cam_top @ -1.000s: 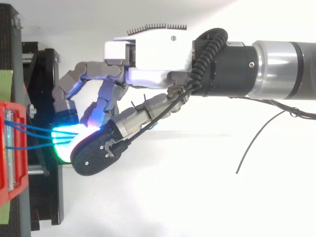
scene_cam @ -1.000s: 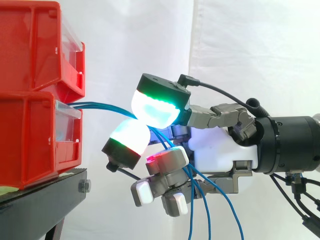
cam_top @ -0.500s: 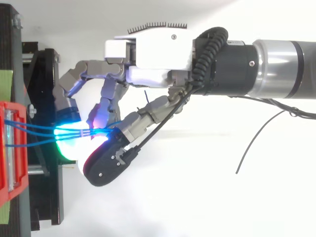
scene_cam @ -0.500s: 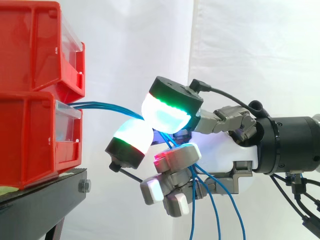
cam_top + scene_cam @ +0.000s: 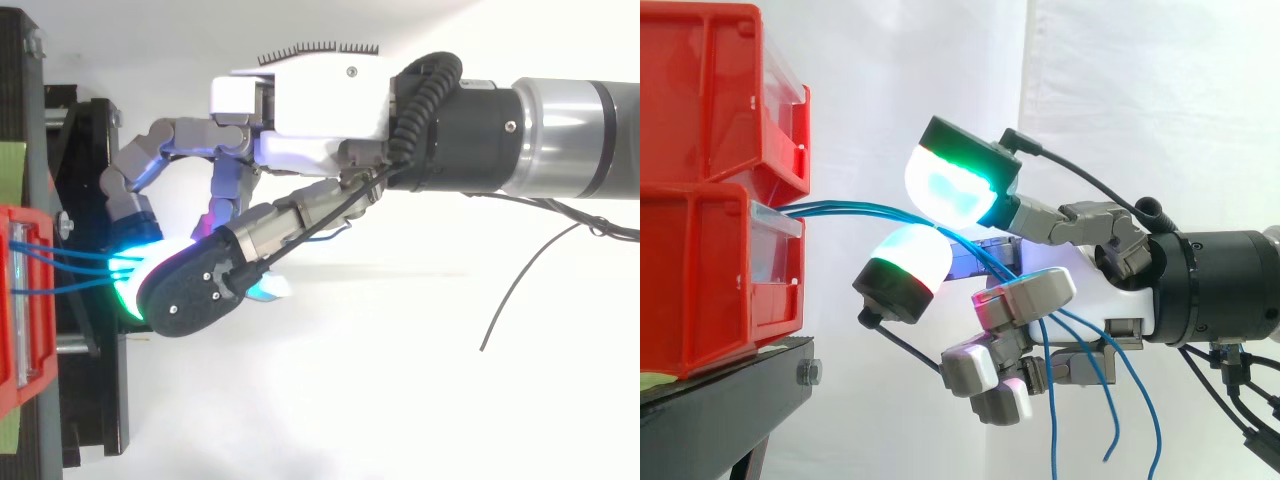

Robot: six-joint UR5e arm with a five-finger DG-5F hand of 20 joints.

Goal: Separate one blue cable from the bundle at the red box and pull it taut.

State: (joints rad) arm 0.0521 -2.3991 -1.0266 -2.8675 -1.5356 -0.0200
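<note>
Several blue cables [image 5: 860, 210] come out of the lower red bin [image 5: 710, 280] as a bundle and run right into my hand [image 5: 1090, 290]. They pass between a green-cyan fingertip pad [image 5: 950, 190] above and a second glowing pad [image 5: 905, 260] below, which close on them. Behind the pads the cables slip past the curled lower fingers [image 5: 1025, 298], and their loose ends [image 5: 1110, 420] dangle. From above, the cables [image 5: 75, 262] leave the red bin [image 5: 20, 300] slightly fanned and meet at the glowing pads under the hand [image 5: 320, 110].
An upper red bin [image 5: 710, 90] sits stacked on the lower one. Both rest on a black stand [image 5: 730, 400] at the left, with a white curtain behind. The arm comes in from the right.
The upper pad has lifted and swung back left toward the bin. The lower curled fingers have shifted right, and the dangling cable ends have swung right and spread apart.
</note>
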